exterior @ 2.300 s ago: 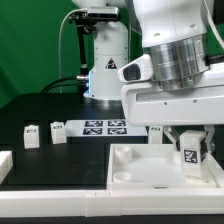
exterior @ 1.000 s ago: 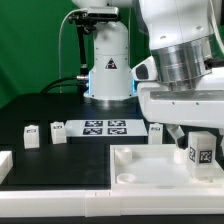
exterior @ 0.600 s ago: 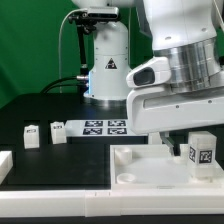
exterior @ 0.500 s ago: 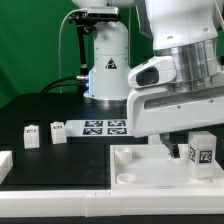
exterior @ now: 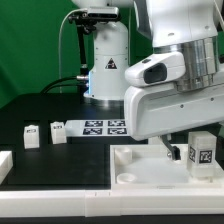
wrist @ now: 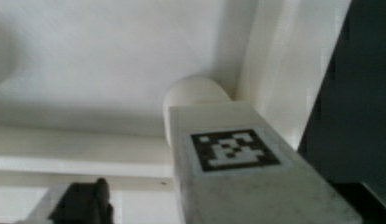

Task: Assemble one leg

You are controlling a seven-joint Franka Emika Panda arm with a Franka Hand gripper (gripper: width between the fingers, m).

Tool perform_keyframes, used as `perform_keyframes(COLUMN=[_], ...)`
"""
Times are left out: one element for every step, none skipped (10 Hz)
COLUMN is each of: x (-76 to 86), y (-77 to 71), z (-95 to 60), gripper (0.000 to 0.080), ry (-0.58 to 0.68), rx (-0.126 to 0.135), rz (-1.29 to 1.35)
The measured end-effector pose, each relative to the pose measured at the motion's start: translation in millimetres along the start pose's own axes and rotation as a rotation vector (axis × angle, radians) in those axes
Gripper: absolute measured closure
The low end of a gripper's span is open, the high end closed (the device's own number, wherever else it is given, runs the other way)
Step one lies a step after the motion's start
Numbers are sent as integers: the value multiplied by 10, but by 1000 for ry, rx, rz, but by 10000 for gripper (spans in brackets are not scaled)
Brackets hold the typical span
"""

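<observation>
The leg (exterior: 203,152), a small white peg with a tag, stands upright in the corner of the white tabletop (exterior: 140,172) on the exterior view's right. My gripper (exterior: 189,148) hangs over it from above. In the wrist view the leg (wrist: 234,155) takes up the lower middle and right of the frame with its tag facing the camera. One dark finger (wrist: 83,200) stands apart from the leg, with a gap between them. The other finger is hidden behind the leg. The jaws look open around the leg.
Two more white legs (exterior: 31,137) (exterior: 58,131) stand on the black table at the exterior view's left, and another (exterior: 155,130) shows partly behind the arm. The marker board (exterior: 105,126) lies at the back. A white block (exterior: 5,165) sits at the left edge.
The leg first shifted slightly toward the exterior view's right, then stayed put. The hand above it has turned about its own axis over the last second.
</observation>
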State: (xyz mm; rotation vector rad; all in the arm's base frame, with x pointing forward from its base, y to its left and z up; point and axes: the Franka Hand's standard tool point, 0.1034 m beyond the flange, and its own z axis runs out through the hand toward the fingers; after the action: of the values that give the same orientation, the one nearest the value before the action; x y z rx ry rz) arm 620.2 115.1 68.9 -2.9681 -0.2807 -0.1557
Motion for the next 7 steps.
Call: perform_keyframes(x=[0,0,0,0,0,0,1], y=[0,0,0,0,1,1,6], z=[0,0,0,0,0,0,-1], gripper=[356,356,512,509,509,509,509], ry=[0,0,0,0,0,0,1], rx=[0,0,0,0,1,1,3], rz=[0,0,0,0,16,18,110])
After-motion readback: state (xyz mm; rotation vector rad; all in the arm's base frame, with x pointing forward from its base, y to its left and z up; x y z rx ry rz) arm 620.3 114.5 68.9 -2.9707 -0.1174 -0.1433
